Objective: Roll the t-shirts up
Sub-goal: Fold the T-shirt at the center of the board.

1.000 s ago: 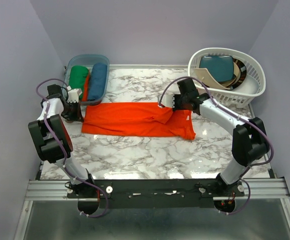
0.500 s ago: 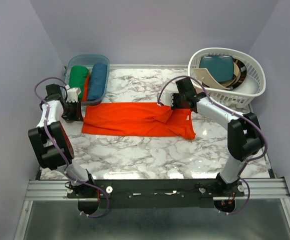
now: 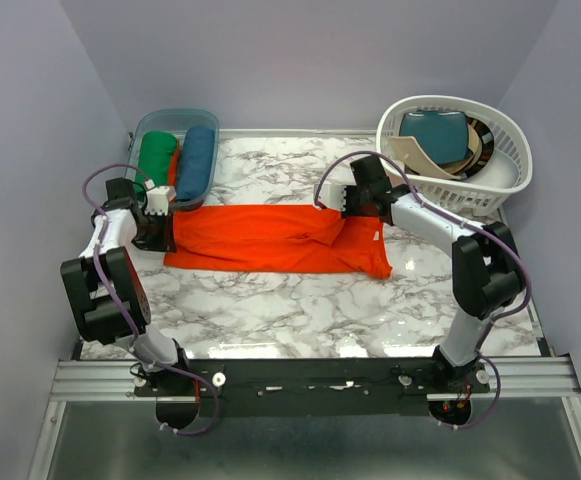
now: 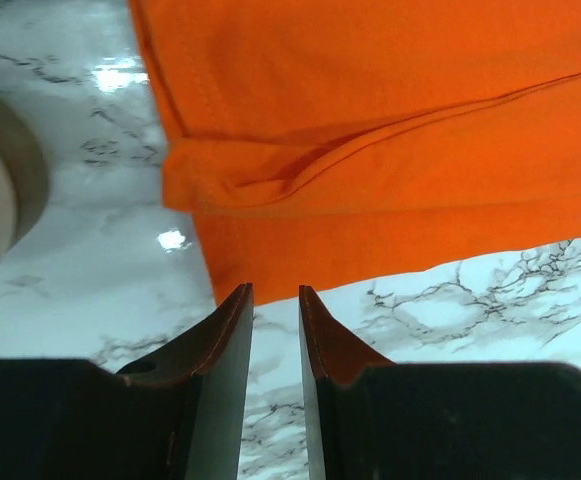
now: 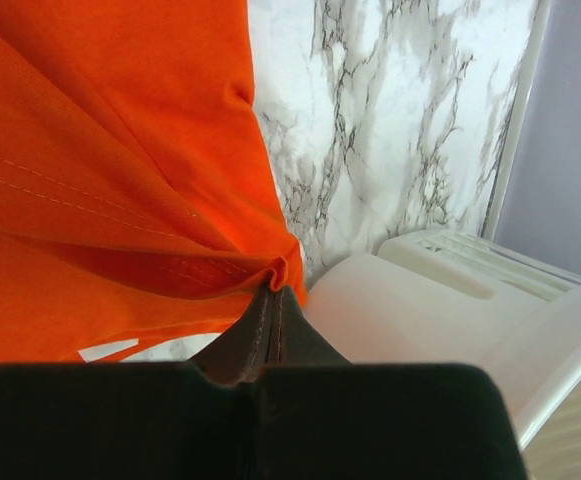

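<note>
The orange-red t-shirt (image 3: 260, 240) lies as a long folded band across the middle of the marble table. My right gripper (image 3: 348, 205) is shut on a raised fold at the shirt's back right part, and the wrist view shows cloth (image 5: 90, 150) bunched at the closed tips (image 5: 275, 290). My left gripper (image 3: 162, 222) is at the shirt's left end. In its wrist view the jaws (image 4: 275, 292) stand a little apart and empty, just short of the shirt's edge (image 4: 370, 120). A green rolled shirt (image 3: 156, 155) and a blue one (image 3: 198, 160) lie in a bin.
The clear bin (image 3: 175, 115) holding the rolls stands at the back left, close to my left arm. A white laundry basket (image 3: 500, 180) with several boards and dishes stands at the back right, right beside my right gripper (image 5: 450, 330). Walls close in on both sides.
My left gripper has moved slightly at the shirt's left edge. My right gripper has shifted slightly back with the fold still held.
</note>
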Robot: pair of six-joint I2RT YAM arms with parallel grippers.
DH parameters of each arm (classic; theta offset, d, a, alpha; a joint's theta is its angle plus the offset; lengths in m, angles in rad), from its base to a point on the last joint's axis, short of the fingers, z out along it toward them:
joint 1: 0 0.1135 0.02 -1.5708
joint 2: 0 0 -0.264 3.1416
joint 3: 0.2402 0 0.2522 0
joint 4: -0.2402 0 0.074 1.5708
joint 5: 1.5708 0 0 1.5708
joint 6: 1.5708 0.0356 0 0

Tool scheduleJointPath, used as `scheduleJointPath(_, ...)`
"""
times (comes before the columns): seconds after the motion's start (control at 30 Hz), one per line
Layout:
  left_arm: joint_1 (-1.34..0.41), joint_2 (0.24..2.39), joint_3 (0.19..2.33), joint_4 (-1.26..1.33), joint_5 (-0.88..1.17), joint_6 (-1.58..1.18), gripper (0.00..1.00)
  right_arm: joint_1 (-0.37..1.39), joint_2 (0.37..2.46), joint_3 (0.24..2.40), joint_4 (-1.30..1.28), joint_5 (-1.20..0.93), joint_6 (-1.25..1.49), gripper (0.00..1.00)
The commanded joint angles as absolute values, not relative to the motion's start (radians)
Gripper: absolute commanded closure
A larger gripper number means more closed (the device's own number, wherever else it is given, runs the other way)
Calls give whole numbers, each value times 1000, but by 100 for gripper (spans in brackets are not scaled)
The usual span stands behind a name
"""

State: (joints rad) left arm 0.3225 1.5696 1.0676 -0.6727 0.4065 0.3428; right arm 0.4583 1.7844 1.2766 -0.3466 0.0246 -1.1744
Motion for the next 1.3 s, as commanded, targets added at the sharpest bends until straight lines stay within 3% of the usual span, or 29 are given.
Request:
scheduleJointPath(0.0, 293, 1640, 1071, -614, 381, 339, 68, 454, 1827, 1313, -311, 61, -1143, 99)
scheduleJointPath(0.27, 293, 1674, 1006, -615, 266, 408, 70, 442, 1856, 1344, -305, 83, -1124, 99)
scheduleJointPath(0.53, 293, 1533, 864, -679, 221, 485, 73, 420, 1897, 1393, -305, 92, -1117, 99)
scheduleJointPath(0.57, 293, 1523, 868, -687, 219, 486, 73, 419, 1899, 1397, -308, 98, -1115, 95)
scheduleJointPath(0.6, 293, 1513, 873, -702, 225, 483, 73, 419, 1905, 1405, -314, 100, -1095, 74)
scheduleJointPath(0.63, 293, 1493, 897, -710, 235, 474, 73, 419, 1905, 1439, -331, 101, -1080, 65)
scheduleJointPath(0.7, 293, 1483, 932, -735, 248, 466, 73, 417, 1895, 1488, -451, 88, -1021, 55)
scheduleJointPath(0.83, 293, 1508, 1014, -741, 279, 450, 72, 399, 1786, 1500, -609, 34, -930, 50)
scheduleJointPath(1.07, 273, 1562, 1043, -716, 351, 431, 72, 305, 1689, 1411, -989, -187, -896, 48)
scheduleJointPath(1.27, 223, 1600, 1032, -687, 360, 422, 72, 245, 1701, 1342, -1003, -262, -874, 47)
